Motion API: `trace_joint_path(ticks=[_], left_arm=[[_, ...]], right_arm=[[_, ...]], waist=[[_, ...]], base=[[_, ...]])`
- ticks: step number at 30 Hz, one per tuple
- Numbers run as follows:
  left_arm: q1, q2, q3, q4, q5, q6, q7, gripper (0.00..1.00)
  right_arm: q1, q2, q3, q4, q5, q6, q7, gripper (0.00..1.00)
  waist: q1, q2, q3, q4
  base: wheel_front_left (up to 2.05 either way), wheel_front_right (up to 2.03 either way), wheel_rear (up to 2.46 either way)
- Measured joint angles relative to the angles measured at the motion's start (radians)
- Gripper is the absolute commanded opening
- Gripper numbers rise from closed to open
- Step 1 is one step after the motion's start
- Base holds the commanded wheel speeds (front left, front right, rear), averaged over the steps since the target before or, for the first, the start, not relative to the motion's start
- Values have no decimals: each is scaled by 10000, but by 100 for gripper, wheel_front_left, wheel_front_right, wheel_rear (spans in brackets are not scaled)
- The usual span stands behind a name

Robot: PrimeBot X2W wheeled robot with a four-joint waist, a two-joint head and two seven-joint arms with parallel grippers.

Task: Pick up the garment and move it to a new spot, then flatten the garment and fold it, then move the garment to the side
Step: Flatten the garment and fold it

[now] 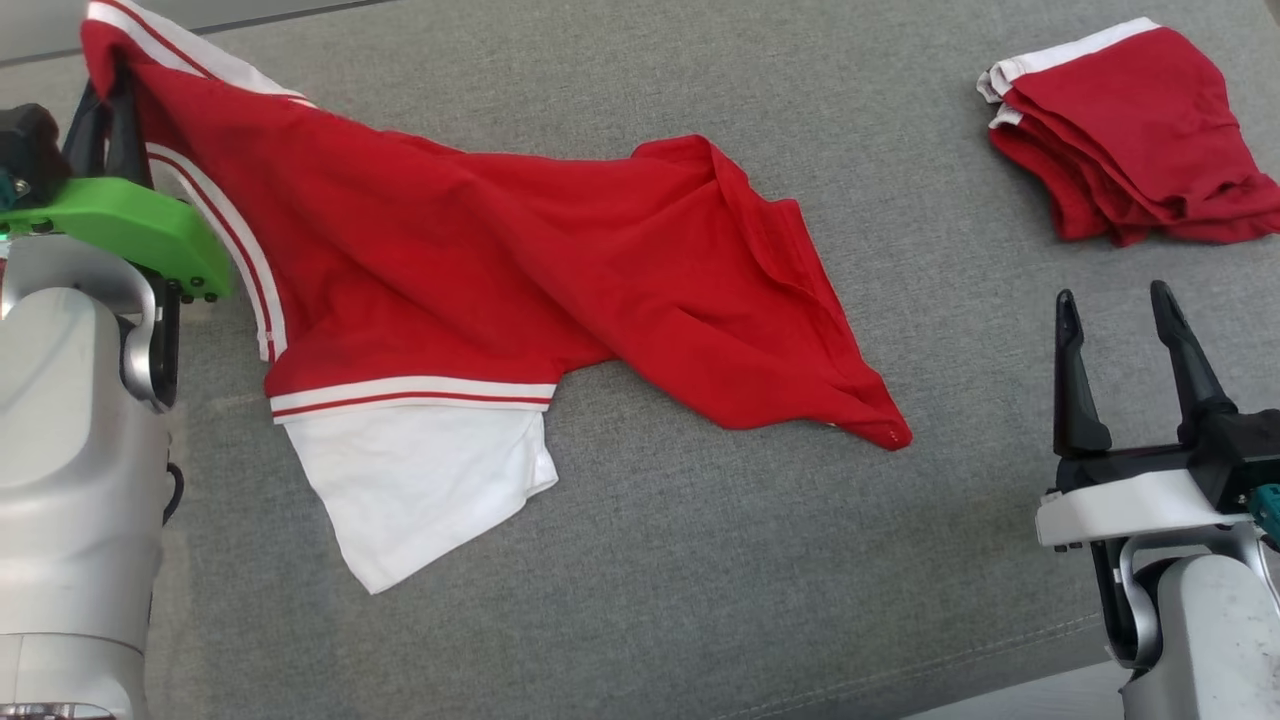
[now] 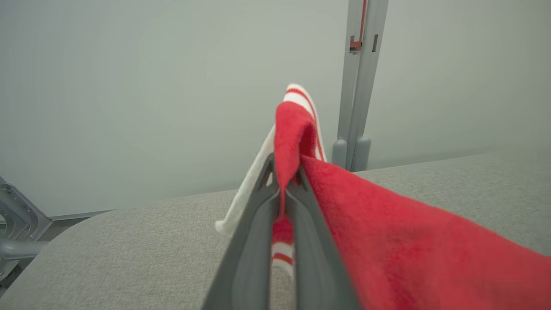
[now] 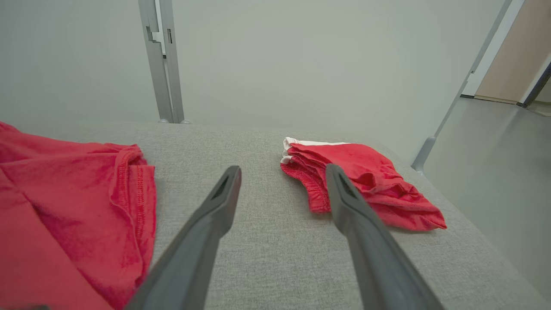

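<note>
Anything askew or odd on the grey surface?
The red garment with white striped trim lies twisted and bunched, one striped edge pinched up by the shut left gripper. The folded red garment pile sits apart at right.

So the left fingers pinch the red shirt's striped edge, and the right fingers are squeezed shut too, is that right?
Not quite: the right fingers stand wide open, holding nothing, as the right wrist view shows. The left fingers do pinch the red shirt's striped edge.
</note>
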State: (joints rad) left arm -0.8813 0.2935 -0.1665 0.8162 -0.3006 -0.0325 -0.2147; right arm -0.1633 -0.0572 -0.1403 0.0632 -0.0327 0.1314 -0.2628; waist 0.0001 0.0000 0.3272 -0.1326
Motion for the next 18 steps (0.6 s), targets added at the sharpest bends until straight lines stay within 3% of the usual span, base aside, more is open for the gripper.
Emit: trace_joint_path(ticks=[1, 12, 18], left_arm=[[-4, -40, -25, 10, -23, -86, -38, 100], [605, -445, 4, -581, -435, -454, -422, 100], [2127, -920, 157, -1893, -627, -412, -464, 100]], right_arm=[[-11, 0, -56, -4, -13, 0, 0, 100], [12, 54, -19, 117, -61, 0, 0, 100], [144, -38, 571, 1329, 27, 2, 136, 100]], waist=[[0, 0, 20, -4], [0, 0, -338, 368], [0, 0, -710, 680]], base=[[0, 0, 0], [0, 0, 0], [0, 0, 0]])
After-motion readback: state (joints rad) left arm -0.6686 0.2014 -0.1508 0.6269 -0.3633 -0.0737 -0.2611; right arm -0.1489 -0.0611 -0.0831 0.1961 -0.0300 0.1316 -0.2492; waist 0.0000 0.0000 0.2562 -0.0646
